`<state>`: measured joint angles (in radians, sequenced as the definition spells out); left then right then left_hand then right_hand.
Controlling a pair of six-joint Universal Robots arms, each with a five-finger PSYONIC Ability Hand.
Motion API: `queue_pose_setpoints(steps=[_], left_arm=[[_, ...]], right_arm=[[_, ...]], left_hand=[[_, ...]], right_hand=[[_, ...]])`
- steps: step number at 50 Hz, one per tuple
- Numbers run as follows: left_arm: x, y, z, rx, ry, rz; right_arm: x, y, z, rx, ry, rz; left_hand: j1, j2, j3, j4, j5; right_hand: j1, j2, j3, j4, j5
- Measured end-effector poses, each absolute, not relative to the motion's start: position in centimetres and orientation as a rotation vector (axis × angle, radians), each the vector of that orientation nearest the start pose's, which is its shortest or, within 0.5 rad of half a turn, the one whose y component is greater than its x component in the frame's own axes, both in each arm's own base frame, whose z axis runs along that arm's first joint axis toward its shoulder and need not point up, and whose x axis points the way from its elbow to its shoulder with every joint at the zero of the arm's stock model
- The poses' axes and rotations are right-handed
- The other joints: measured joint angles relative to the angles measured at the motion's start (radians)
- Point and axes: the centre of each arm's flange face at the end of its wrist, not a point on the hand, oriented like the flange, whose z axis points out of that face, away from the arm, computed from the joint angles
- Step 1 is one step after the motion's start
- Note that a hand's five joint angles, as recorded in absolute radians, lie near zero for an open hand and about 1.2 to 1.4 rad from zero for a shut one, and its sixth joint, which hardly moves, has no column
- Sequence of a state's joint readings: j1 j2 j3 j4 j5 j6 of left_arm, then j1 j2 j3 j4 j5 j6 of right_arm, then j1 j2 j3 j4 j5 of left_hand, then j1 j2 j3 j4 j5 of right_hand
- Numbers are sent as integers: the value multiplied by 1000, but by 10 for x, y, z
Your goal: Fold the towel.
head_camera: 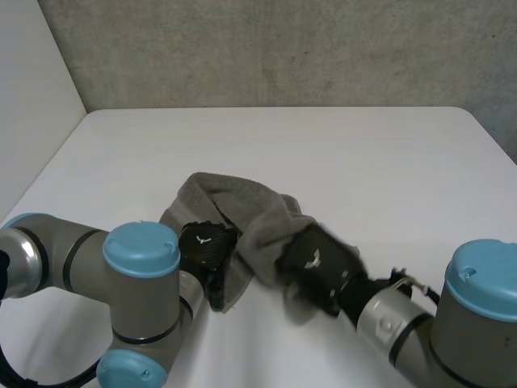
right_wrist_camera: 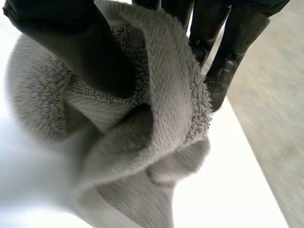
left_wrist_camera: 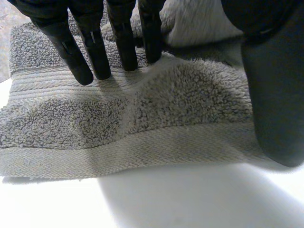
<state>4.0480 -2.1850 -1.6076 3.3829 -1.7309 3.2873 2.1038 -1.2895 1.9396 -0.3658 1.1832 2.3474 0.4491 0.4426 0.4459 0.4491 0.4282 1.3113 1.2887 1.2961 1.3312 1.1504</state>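
A grey terry towel [head_camera: 242,212] lies bunched in the middle of the white table [head_camera: 339,153]. My left hand [head_camera: 206,245] rests on the towel's left part. In the left wrist view its fingers [left_wrist_camera: 90,52] are straight and press down on the towel [left_wrist_camera: 142,118] just behind a hemmed edge, with the thumb off to the side. My right hand [head_camera: 317,260] is at the towel's right end. In the right wrist view its thumb [right_wrist_camera: 80,47] and fingers [right_wrist_camera: 223,52] pinch a raised fold of the towel [right_wrist_camera: 173,95] between them.
A grey concrete wall [head_camera: 283,48] rises behind the table's far edge. Bare white tabletop surrounds the towel on the far side and to both sides. Both forearms reach in from the near edge.
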Motion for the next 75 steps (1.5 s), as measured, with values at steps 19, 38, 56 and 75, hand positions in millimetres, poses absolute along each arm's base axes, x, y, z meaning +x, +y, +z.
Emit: queue_pose_setpoints(steps=[19, 38, 56, 75], left_arm=[[-316, -214, 112, 945, 2577, -1832], [-309, -216, 164, 859, 2495, -2019], [-239, -221, 335, 448, 2050, -2542], [-267, -282, 237, 658, 2438, -2161]], right_arm=[[277, -218, 153, -1346, 2018, -1954], [263, -238, 173, -1271, 2058, -2028], [190, -272, 320, -862, 2107, -2105], [205, -336, 254, -905, 2221, -1712]], left_hand=[[597, 616, 611, 604, 619], [981, 1037, 1091, 1048, 1042], [986, 1038, 1095, 1048, 1046], [988, 1039, 1097, 1048, 1046]], right_hand=[[2, 0, 0, 2, 0], [6, 3, 6, 2, 0], [7, 7, 31, 3, 0], [8, 7, 33, 3, 0]])
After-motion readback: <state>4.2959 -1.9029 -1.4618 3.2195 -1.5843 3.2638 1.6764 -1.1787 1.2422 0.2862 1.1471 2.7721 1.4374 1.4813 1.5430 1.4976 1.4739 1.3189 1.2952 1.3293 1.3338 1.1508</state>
